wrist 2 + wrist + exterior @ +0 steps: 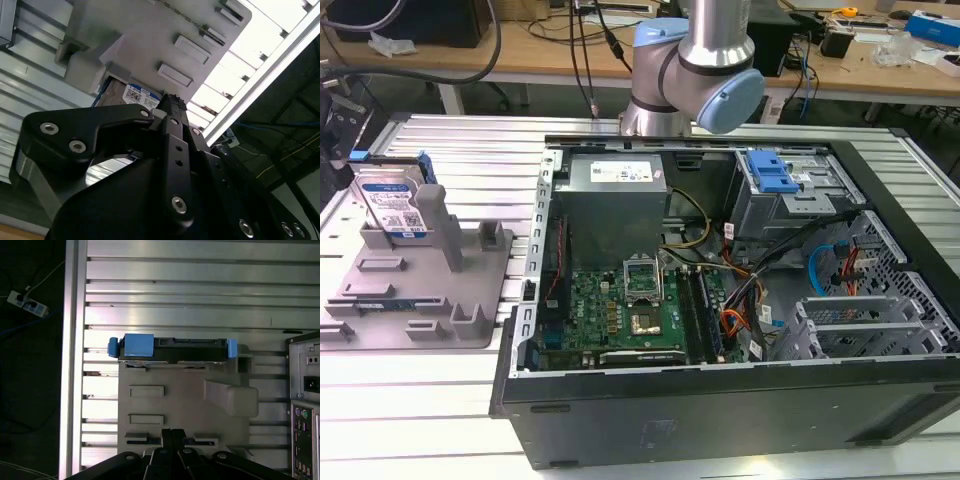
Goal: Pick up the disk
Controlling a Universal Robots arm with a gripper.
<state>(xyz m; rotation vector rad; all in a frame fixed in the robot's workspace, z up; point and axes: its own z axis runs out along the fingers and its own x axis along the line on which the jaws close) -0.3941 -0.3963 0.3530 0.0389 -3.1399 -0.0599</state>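
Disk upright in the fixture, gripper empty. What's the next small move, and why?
Probably shift the gripper across the fixture until it sits over the disk. In the first wrist view the disk stands on edge in the fixture, untouched, while the gripper is shut on nothing and well apart from it.

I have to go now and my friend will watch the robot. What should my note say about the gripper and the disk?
The gripper is shut and empty, over the fixture and apart from the disk.
The disk stands on edge in the fixture, at the exterior view's left of the computer case.
Done: nothing gripped so far.
Left: the whole pick-up; the disk is not yet gripped or lifted.
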